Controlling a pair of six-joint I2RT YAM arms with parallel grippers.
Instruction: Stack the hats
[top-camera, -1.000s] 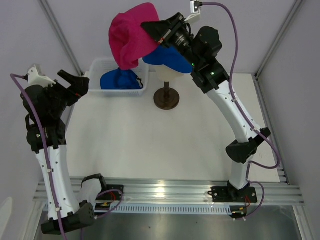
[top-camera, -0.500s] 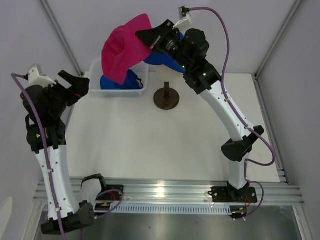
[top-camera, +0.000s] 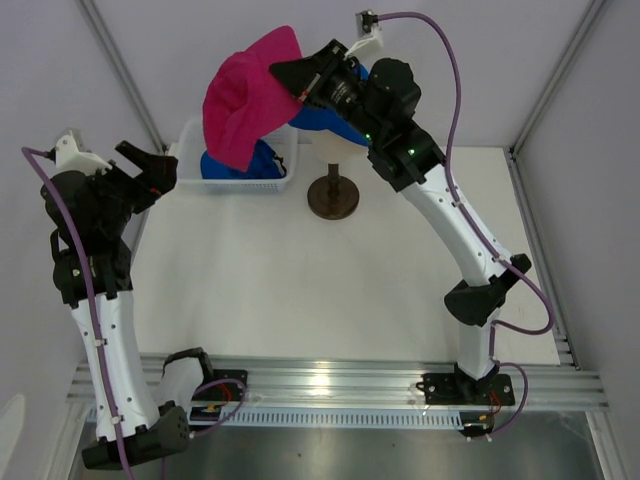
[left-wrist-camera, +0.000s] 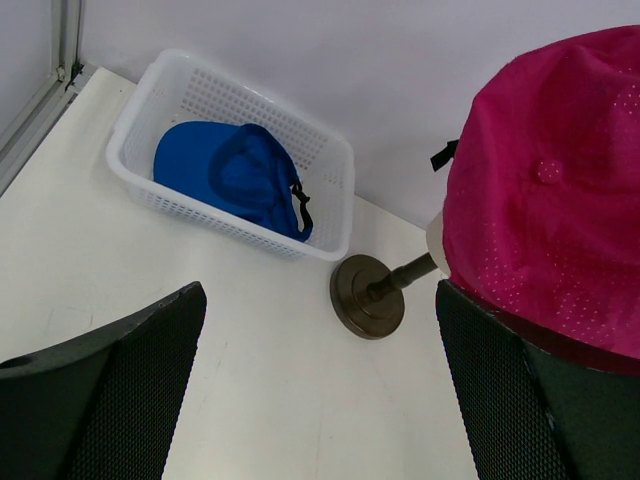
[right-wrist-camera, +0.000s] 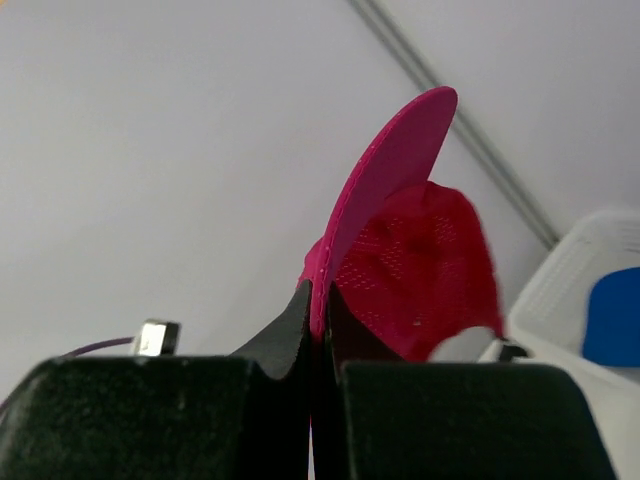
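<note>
My right gripper (top-camera: 283, 72) is shut on the brim of the magenta pink hat (top-camera: 245, 95), holding it high in the air, above the white basket in the top view. In the right wrist view the brim edge is pinched between the jaws of the gripper (right-wrist-camera: 320, 300), and the pink hat's crown (right-wrist-camera: 425, 255) hangs beyond. A blue hat (top-camera: 322, 115) sits on the cream mannequin head (top-camera: 336, 150), partly hidden by the right arm. Another blue hat (left-wrist-camera: 240, 175) lies in the basket. My left gripper (left-wrist-camera: 320, 290) stands open and empty at the left.
The white mesh basket (top-camera: 240, 185) stands at the back left against the wall. The mannequin's dark round stand base (top-camera: 333, 197) rests on the table just right of it. Metal frame posts run up the back corners.
The right gripper moved the pink hat slightly to the left and down, above the basket, and has since held nearly still. The left arm has not moved.
</note>
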